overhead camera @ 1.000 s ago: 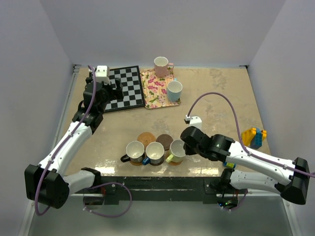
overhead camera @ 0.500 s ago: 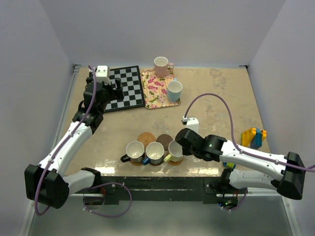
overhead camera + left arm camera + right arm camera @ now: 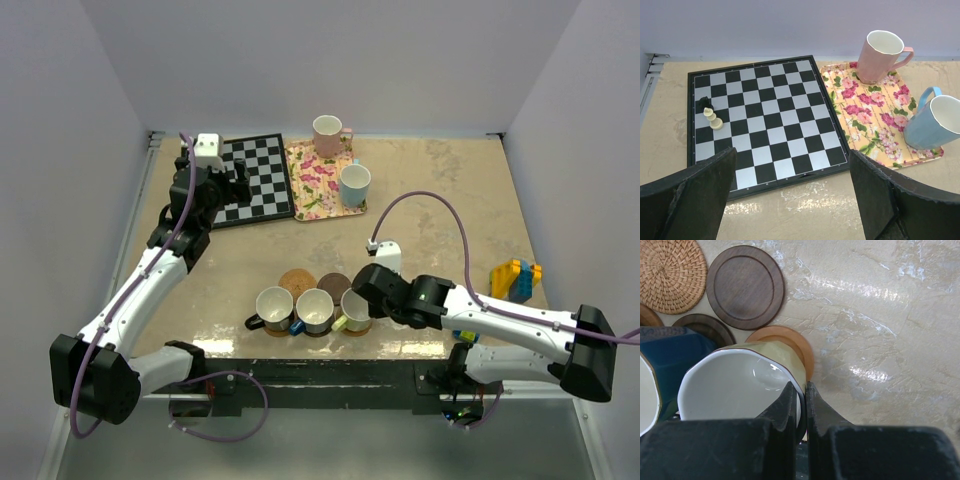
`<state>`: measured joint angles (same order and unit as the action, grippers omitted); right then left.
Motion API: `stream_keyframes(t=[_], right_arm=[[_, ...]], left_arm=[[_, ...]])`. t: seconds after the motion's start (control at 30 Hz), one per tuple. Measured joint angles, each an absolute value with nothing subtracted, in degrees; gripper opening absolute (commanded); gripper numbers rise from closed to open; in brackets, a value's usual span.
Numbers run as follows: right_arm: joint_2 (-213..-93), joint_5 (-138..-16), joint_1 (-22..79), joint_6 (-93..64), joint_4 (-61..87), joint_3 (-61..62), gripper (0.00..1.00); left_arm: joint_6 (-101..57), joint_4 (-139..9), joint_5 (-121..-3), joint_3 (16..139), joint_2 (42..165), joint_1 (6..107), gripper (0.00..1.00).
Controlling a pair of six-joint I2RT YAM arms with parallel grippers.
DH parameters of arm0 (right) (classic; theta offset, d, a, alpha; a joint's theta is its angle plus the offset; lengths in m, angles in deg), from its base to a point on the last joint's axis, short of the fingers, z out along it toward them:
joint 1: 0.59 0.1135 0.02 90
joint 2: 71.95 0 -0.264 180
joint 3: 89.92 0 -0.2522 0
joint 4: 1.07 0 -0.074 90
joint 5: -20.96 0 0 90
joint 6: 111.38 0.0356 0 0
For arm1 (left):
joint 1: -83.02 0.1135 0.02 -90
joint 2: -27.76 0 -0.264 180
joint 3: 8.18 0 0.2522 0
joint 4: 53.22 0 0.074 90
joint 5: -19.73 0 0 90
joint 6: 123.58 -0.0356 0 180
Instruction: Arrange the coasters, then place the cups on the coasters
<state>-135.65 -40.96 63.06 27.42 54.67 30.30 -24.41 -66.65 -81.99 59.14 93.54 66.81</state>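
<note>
Step in hand: seating cup on orange coaster, lower left of right wrist view. Right gripper clamped on its rim. Left gripper fully spread, empty. Next: lower, release, retract.

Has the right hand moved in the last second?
Yes. The right hand, shut on the yellow-green cup, shifted left, toward the dark brown coaster.

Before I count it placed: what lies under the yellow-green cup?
An orange-brown coaster peeks out beneath the yellow-green cup; most of it is covered, so contact can't be seen.
</note>
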Motion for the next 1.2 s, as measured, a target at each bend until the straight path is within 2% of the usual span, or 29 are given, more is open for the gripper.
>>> stream_keyframes(t=[0.43,0.97,1.2], right_arm=[[-136.5,-39.8,64.0,28.1,54.8,30.3,0.00],[-137.2,-38.4,64.6,30.2,54.7,30.3,0.32],[-137.2,-38.0,64.6,30.7,54.7,30.3,0.40]], left_arm=[[-24.4,-66.6,-81.9,59.1,93.5,66.8,0.98],[-24.4,-66.6,-81.4,59.1,93.5,66.8,0.98],[-24.4,-66.6,-81.4,59.1,93.5,66.8,0.98]])
